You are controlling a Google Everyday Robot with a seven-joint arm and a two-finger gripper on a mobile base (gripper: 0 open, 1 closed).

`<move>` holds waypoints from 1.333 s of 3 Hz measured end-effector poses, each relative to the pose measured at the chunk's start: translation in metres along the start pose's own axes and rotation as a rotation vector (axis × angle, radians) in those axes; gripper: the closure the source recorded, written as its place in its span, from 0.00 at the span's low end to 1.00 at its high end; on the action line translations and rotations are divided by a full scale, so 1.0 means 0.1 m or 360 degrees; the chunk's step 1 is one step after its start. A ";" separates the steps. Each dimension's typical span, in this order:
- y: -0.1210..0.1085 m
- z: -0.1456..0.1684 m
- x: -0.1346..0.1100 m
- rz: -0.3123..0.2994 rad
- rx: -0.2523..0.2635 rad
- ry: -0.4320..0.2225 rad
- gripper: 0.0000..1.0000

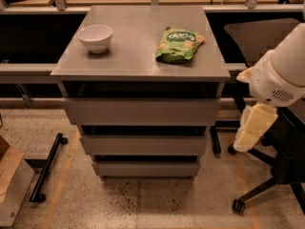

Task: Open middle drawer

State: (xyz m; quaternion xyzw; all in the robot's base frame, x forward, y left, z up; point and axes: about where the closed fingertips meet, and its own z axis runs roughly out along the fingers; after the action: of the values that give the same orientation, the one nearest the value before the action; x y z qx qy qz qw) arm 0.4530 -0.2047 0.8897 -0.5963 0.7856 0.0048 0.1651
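Observation:
A grey cabinet stands in the middle of the camera view with three flat handleless drawer fronts stacked one above another. The middle drawer is the mid-sized front, between the widest top drawer and the narrowest bottom drawer. It looks pushed in, with a dark gap above it. My gripper, a cream-coloured part hanging below the white arm, is to the right of the cabinet at about the height of the top two drawers. It is apart from the cabinet and holds nothing that I can see.
A white bowl and a green snack bag lie on the cabinet top. A black office chair stands behind the arm at the right. A black wheeled bar and a cardboard box lie on the floor at the left.

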 end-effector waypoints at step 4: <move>0.12 1.32 -0.04 0.0103 -0.0214 -0.0134 0.00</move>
State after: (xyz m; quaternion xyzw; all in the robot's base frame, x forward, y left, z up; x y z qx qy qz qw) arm 0.4758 -0.1702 0.7636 -0.5796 0.7947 0.0879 0.1574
